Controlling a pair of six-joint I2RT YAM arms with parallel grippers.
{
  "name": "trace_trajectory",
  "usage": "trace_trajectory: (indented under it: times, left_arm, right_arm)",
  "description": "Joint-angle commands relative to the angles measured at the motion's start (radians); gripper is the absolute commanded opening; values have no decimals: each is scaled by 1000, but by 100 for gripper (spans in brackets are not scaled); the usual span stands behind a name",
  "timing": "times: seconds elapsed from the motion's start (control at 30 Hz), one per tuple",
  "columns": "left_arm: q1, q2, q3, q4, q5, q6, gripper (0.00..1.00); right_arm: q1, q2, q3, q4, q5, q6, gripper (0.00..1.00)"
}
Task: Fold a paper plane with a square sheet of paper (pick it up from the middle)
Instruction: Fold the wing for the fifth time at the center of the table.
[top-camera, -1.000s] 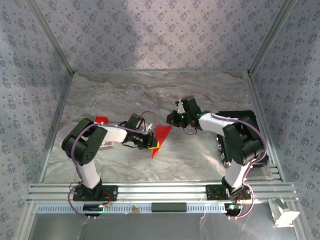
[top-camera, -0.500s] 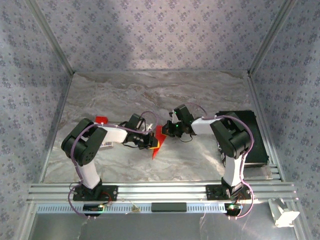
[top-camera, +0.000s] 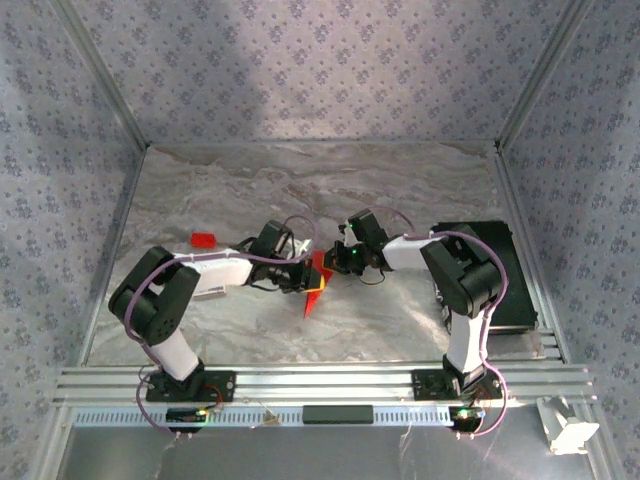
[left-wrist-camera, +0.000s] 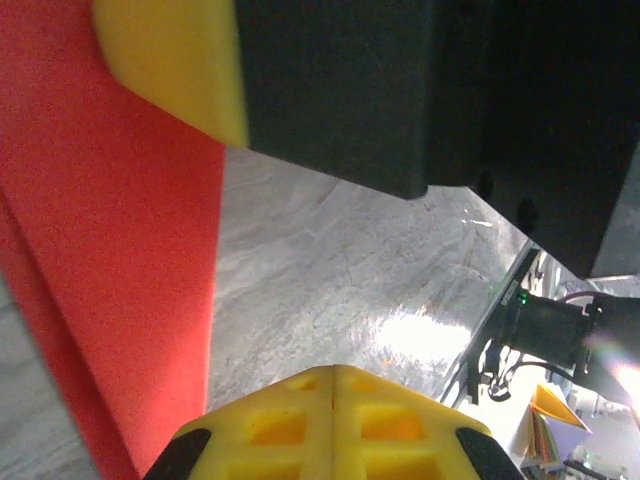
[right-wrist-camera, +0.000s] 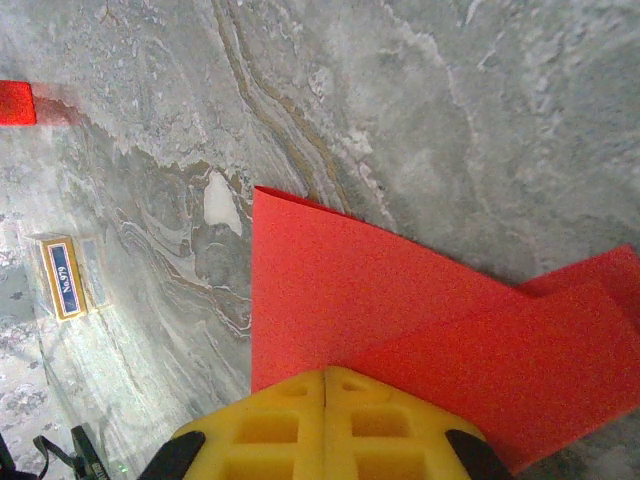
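Near the middle of the worktop (top-camera: 400, 200), seen from above, the square sheet of paper (top-camera: 316, 289) is a partly folded red wedge pointing toward the near edge, with the left gripper (top-camera: 302, 278) about halfway along it and the right gripper (top-camera: 336, 262) near its far end. At the left wrist, the fully closed left gripper (left-wrist-camera: 333, 425) has the creased sheet (left-wrist-camera: 110, 250) just beside it, none visibly pinched. At the right wrist, the closed right gripper (right-wrist-camera: 325, 420) rests on overlapping layers (right-wrist-camera: 400, 320). I judge a fold is being pressed, and next comes a firm stroke along the crease.

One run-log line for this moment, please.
left hand: shut beside red sheet | right hand: shut, tips at sheet | sheet: partly folded, on table
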Motion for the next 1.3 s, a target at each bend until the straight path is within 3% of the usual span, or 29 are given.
trace_trajectory:
  times: [0.0,0.3,0.73,1.27]
  left_arm:
    - [-18,33,30,-52,43,23,3]
    - [-24,78,-33,-102,-55,56,2]
    - [-23,-66,-98,-99,-24,52,4]
    - [-21,-24,-202,-90,-88,19,1]
  right_arm:
    - [-9,14,-30,-78,84,10,3]
    - [-12,6,-38,-80,87,11,3]
    - [-18,0,-45,-76,87,12,3]
    - [-24,1,-61,-44,77,22,3]
